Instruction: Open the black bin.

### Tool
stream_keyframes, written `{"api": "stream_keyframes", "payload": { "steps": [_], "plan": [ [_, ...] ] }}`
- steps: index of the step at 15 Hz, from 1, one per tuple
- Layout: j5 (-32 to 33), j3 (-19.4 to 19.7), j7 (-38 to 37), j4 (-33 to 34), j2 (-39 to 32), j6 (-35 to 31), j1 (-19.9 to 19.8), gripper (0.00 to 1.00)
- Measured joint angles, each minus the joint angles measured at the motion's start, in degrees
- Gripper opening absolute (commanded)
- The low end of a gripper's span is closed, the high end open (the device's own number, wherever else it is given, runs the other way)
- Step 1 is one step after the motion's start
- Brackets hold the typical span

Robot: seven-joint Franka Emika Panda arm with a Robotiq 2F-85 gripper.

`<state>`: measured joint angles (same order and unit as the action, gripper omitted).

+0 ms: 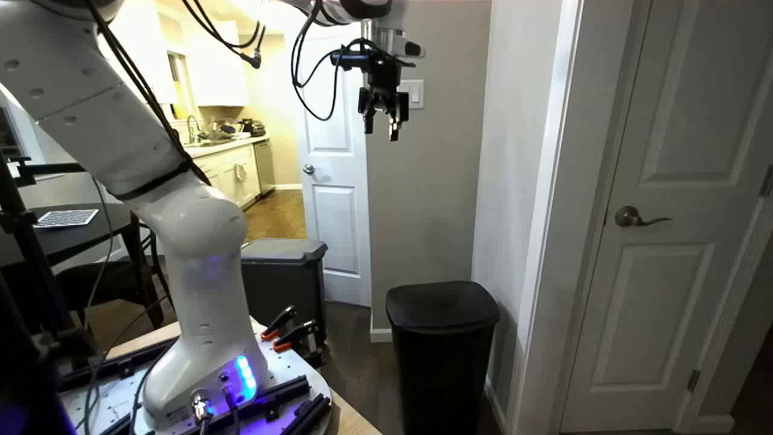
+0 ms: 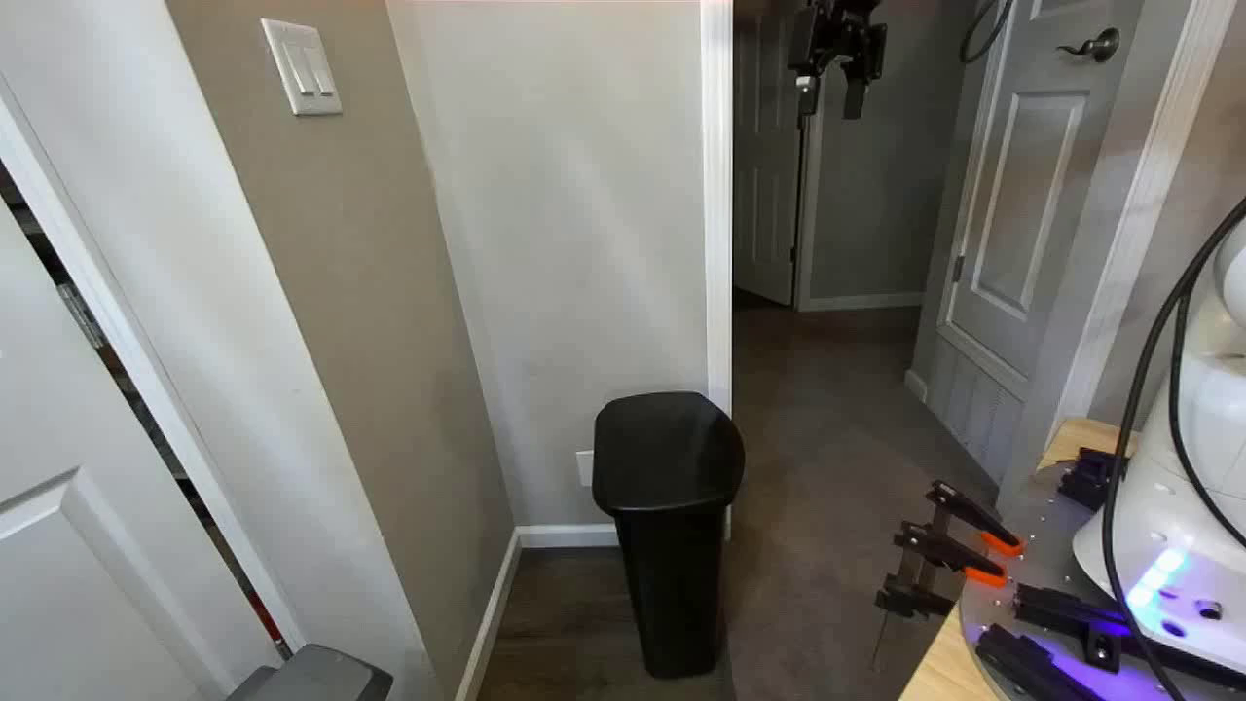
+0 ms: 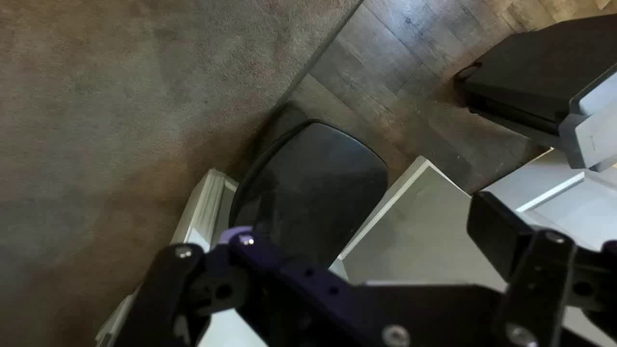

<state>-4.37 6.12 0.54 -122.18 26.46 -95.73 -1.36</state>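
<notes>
The black bin [image 1: 442, 368] is tall, with a flat lid that is shut. It stands upright on the floor near the wall corner. In an exterior view its whole front shows [image 2: 672, 545]. In the wrist view I look down on its lid [image 3: 318, 178], partly hidden behind my gripper's parts. My gripper [image 1: 381, 132] is high above the bin, pointing down, well apart from the lid. It also shows at the top of an exterior view [image 2: 830, 97]. Its fingers are spread with nothing between them in the wrist view [image 3: 368, 233].
A grey bin [image 1: 284, 290] with a lid stands behind the arm's base; it also shows in the wrist view [image 3: 535, 72]. Walls [image 2: 574, 243] rise close behind the black bin. Clamps with orange tips [image 2: 949, 550] jut from the robot's table edge. A door [image 1: 682, 199] is beside the wall.
</notes>
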Motion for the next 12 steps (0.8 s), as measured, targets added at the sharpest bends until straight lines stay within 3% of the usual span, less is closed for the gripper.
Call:
{"api": "stream_keyframes", "payload": {
  "steps": [12],
  "plan": [
    [0.0, 0.12, 0.29, -0.59, -0.11, -0.77, -0.03, 1.0]
  ]
}}
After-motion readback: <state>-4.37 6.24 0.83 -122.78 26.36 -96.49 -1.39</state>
